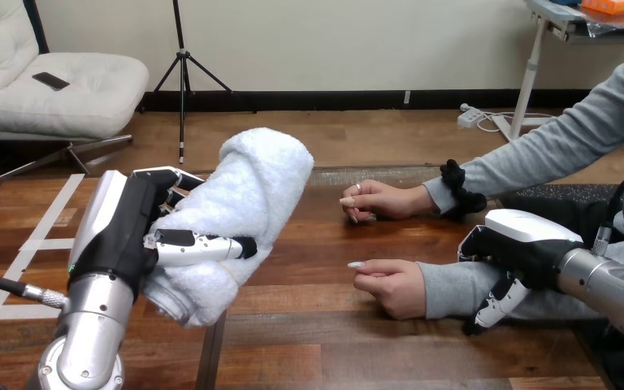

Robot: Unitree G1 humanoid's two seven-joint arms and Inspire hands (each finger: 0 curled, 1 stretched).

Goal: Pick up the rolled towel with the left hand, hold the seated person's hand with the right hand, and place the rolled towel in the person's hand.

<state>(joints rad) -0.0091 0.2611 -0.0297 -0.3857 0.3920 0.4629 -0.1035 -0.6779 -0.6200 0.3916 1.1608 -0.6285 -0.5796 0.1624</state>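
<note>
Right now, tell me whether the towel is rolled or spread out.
Rolled: the towel forms a cylinder, round end showing, with the left hand curled round it.

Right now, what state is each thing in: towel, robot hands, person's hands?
rolled towel: rolled up, lifted off the table, gripped.
left hand: shut round the rolled towel.
right hand: over the sleeved forearm of the person's nearer hand; grip unclear.
person's nearer hand: loosely curled, resting on the table, empty.
person's farther hand: loosely curled, resting on the table, empty.
</note>
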